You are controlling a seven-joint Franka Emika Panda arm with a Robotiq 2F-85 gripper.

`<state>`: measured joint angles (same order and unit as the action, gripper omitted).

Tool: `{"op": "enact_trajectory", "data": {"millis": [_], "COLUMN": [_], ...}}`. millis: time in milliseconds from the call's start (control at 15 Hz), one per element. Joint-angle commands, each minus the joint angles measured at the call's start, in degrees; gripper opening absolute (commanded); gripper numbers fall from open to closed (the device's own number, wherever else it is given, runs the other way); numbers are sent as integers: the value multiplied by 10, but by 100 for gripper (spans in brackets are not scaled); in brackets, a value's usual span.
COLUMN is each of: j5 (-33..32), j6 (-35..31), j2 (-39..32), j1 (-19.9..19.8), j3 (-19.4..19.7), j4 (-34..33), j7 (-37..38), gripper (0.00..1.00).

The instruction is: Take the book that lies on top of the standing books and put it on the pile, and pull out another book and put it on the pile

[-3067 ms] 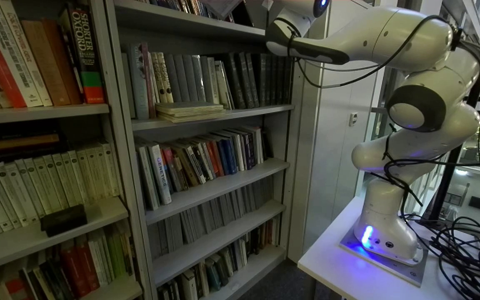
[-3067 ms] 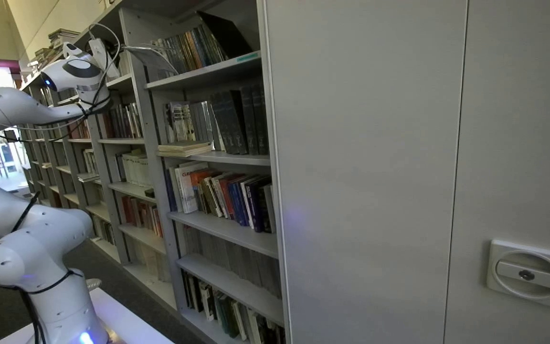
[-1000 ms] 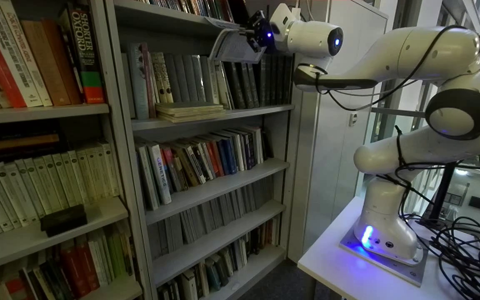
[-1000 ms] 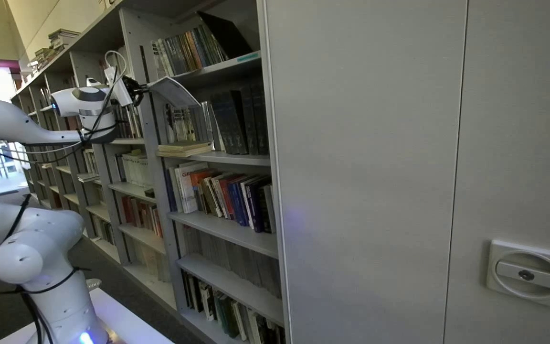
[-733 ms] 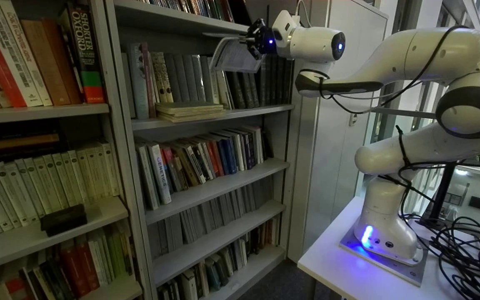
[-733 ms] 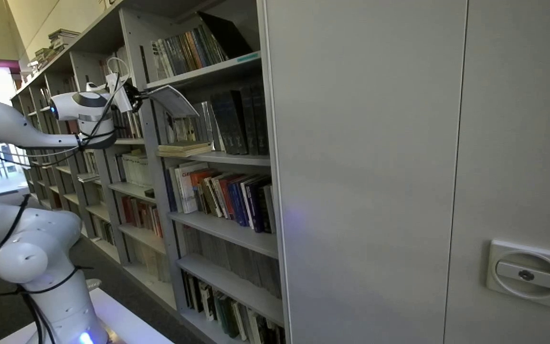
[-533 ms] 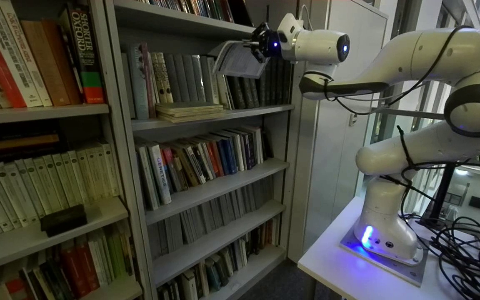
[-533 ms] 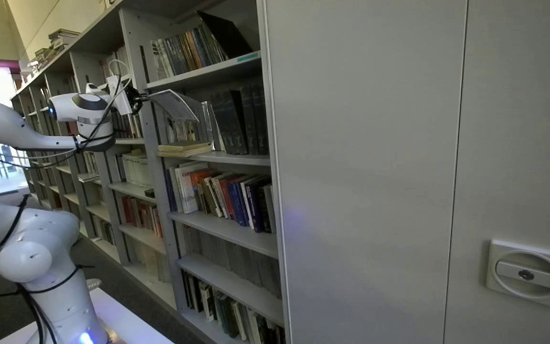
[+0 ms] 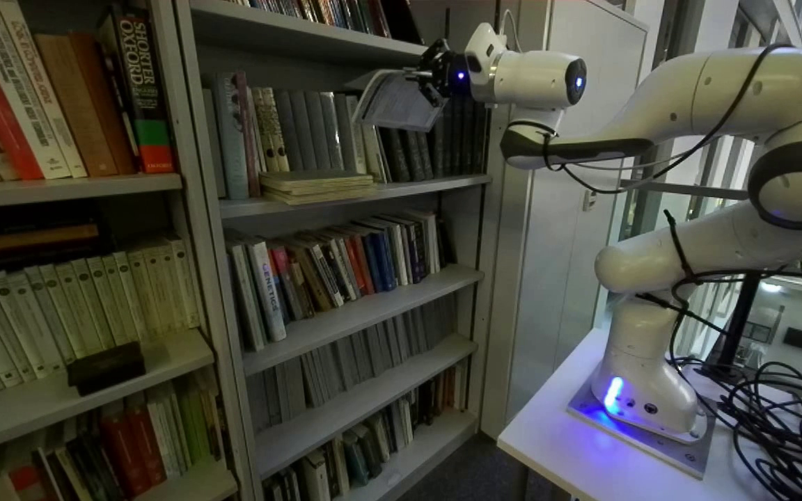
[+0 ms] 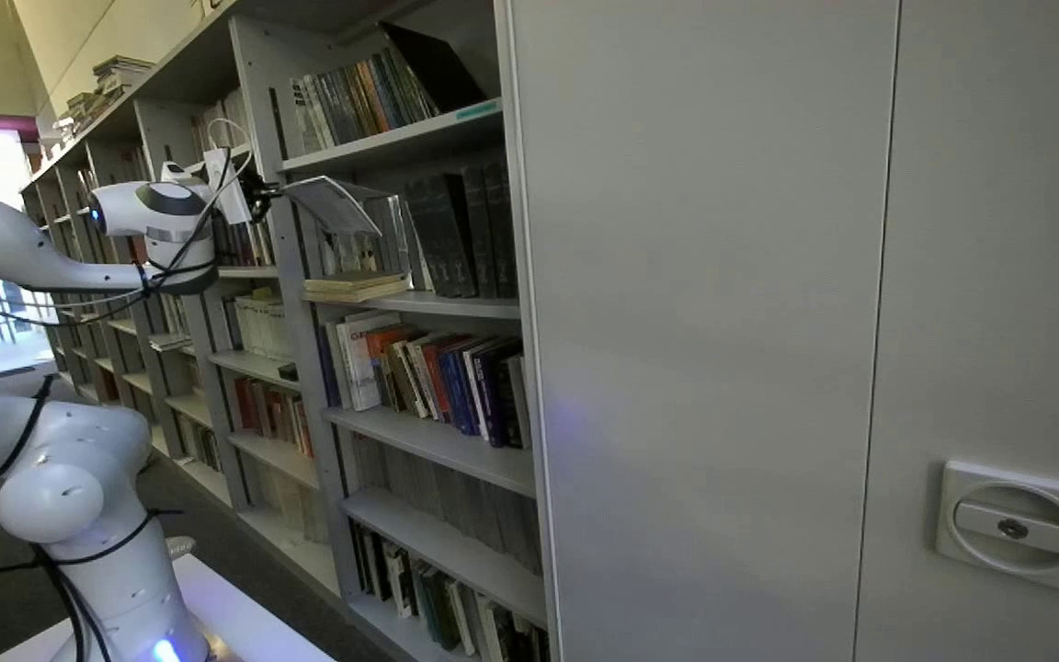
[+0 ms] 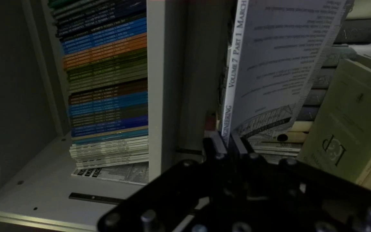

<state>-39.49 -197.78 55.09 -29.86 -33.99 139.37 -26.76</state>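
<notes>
My end effector (image 11: 226, 143) is pinching the engineering journal (image 11: 275, 64), Volume 7 Part 1, by its spine end, jaws nearly together. Long axis is pointing straight outward, loose side drooping. The pile (image 9: 317, 186) is sitting below and ahead on the shelf (image 9: 443, 185); I'm figuring on lowering, levelling next.

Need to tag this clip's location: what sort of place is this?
Probably a library, perhaps an academic one: adjoining bookshelves, a thick Shorter Oxford volume and a held book marked "Volume 7 Part 1".
</notes>
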Motion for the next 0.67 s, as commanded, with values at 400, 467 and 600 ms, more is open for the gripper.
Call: {"op": "enact_trajectory", "data": {"millis": [400, 467, 600], "j5": [101, 111, 122], "j6": [-4, -4, -4], "j2": [10, 12, 12], "j1": [-74, -84, -101], "j3": [-92, -102, -118], "j4": [-76, -84, -100], "j7": [-5, -6, -7], "gripper": [2, 2, 2]}}
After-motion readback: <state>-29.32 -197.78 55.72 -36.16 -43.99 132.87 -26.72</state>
